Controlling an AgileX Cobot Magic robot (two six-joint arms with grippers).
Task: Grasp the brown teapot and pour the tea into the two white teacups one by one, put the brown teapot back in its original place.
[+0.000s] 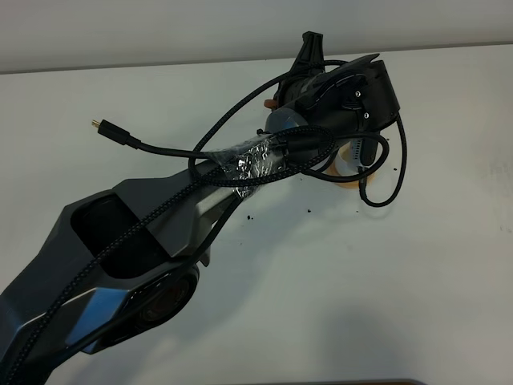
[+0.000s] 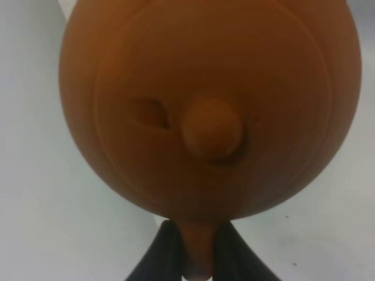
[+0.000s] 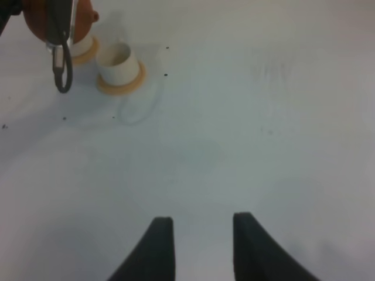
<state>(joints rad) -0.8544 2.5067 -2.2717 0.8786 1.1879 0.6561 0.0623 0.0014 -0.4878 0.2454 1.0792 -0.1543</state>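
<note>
The left gripper (image 2: 197, 249) has its two fingers pinched tight on the loop handle of the teapot (image 2: 205, 111). That's the sensible hold, since from the handle the pot can be tipped towards its spout. In the high view the left arm (image 1: 160, 233) reaches from the lower left to the upper middle of the frame and hides the pot almost wholly. Only a slice of a white cup (image 1: 353, 155) and a saucer (image 1: 347, 181) peep out right of centre, beneath the wrist.

The right wrist view shows the pot hanging over one cup (image 3: 82, 44), and I'd say it is there to pour. The other cup (image 3: 119, 57) stands just beside it on its own saucer, waiting its turn. The right gripper (image 3: 202, 221) hangs idle over bare table (image 1: 361, 281), fingers apart with nothing between them, well away from the cups.

Count: one teapot, two cups, two saucers, two grippers. The mat I cannot see.
</note>
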